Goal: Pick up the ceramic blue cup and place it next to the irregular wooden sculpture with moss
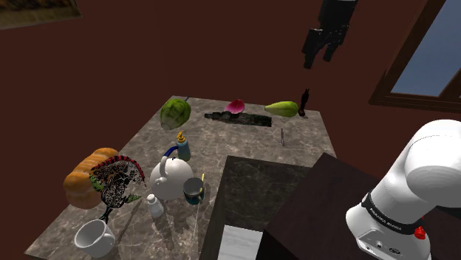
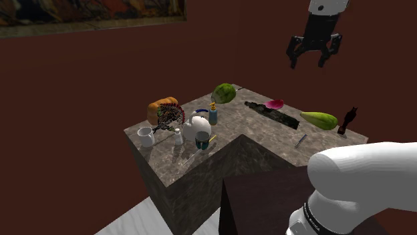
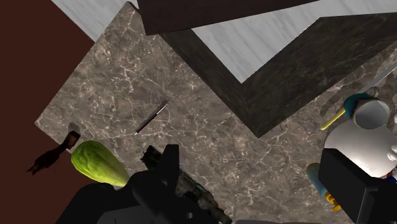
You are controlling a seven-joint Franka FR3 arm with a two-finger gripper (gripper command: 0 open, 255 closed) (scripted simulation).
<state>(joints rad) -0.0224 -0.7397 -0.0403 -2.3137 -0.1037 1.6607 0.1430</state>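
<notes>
Shoulder view: all-black two-finger gripper (image 1: 318,60), fingers apart and empty, high above the far edge of the brown marbled bench (image 1: 244,140); dark blue cup (image 1: 194,190) at the notch's edge, beside a white teapot (image 1: 170,176). Second exterior view: long dark mossy sculpture (image 2: 281,118) along the far edge. Wrist view: fingers apart above the sculpture.

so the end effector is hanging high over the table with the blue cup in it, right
Not quite. The end effector does hang high over the table, but it is open and holds nothing. The blue cup stands on the table beside the white teapot, as the shoulder view shows.
</notes>
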